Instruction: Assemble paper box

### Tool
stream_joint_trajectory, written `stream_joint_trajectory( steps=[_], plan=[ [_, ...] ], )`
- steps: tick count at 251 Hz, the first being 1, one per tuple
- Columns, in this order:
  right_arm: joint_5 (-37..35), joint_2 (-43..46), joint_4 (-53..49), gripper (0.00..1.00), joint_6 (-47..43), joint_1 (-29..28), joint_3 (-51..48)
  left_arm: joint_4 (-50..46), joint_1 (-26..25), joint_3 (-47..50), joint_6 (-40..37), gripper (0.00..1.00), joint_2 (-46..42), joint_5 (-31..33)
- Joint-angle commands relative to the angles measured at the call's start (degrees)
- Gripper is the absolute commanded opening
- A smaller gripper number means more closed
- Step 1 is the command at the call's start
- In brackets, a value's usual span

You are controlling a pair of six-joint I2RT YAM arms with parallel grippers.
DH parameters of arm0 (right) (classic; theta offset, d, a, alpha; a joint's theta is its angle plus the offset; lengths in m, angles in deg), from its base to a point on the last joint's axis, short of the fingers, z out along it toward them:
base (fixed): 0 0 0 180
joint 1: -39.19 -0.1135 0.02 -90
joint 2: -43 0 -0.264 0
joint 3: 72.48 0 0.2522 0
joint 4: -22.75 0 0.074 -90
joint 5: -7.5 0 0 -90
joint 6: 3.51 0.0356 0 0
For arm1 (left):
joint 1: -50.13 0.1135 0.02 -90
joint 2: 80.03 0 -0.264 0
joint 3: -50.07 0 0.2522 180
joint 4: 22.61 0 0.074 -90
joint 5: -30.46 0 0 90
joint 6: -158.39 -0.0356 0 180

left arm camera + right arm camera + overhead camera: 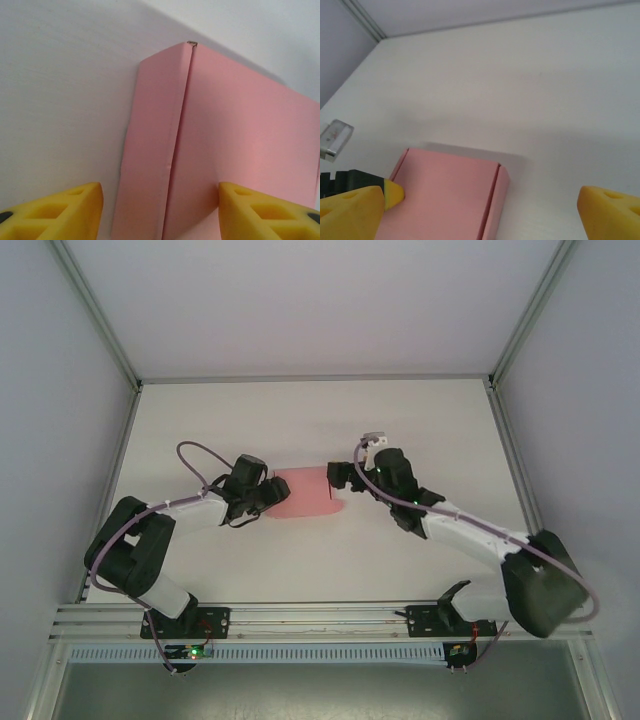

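The paper box (305, 492) is a low pink closed box lying flat on the white table (300, 420) between the two arms. My left gripper (268, 495) is closing at its left end. In the left wrist view the box (210, 140) fills the middle. Its folded side wall runs up between the yellow fingers (55, 212), and the right finger touches the pink top. My right gripper (340, 480) is open at the box's right end. In the right wrist view the box (445, 195) lies low between the wide-apart fingers (610, 210), and the left finger's tip reaches its near corner.
Grey enclosure walls and metal frame posts (100, 320) border the table on three sides. A small camera is mounted on the right arm's wrist. Bare white table (545, 100) stretches behind the box.
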Motion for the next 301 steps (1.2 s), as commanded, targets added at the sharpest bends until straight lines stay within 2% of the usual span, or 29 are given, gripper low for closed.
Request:
stream_joint_trajectory(
  steps=[1, 28, 89, 127, 169, 232, 301],
  plan=[
    [9.5, -6.8, -6.4, 0.98, 0.9, 0.9, 5.3, -6.3, -1.1, 1.5, -1.4, 0.59, 3.5, 2.3],
    [14.7, -13.5, -6.3, 0.98, 1.2, 2.3, 8.8, -6.6, -1.2, 0.9, -1.6, 0.58, 4.4, 1.9],
    [17.2, -23.4, -10.5, 0.9, -0.8, 2.6, 13.6, -6.4, -1.5, 0.7, -1.4, 0.58, 4.6, 1.2],
    [18.1, -27.7, -11.0, 0.76, -1.3, 2.7, 14.5, -7.0, -1.5, 0.1, -2.1, 0.58, 4.5, 0.9],
    [17.4, -30.1, -10.7, 0.49, -0.2, 3.1, 13.3, -7.3, -1.5, -0.4, -2.5, 0.58, 5.1, 1.2],
    [16.2, -28.6, -9.8, 0.47, 0.3, 4.1, 10.7, -9.0, -1.6, -2.5, -4.3, 0.57, 5.0, 0.8],
    [17.0, -27.6, -10.2, 0.45, -0.6, 4.9, 10.2, -14.5, -1.3, -6.4, -7.1, 0.67, -1.1, 3.9]
  ],
)
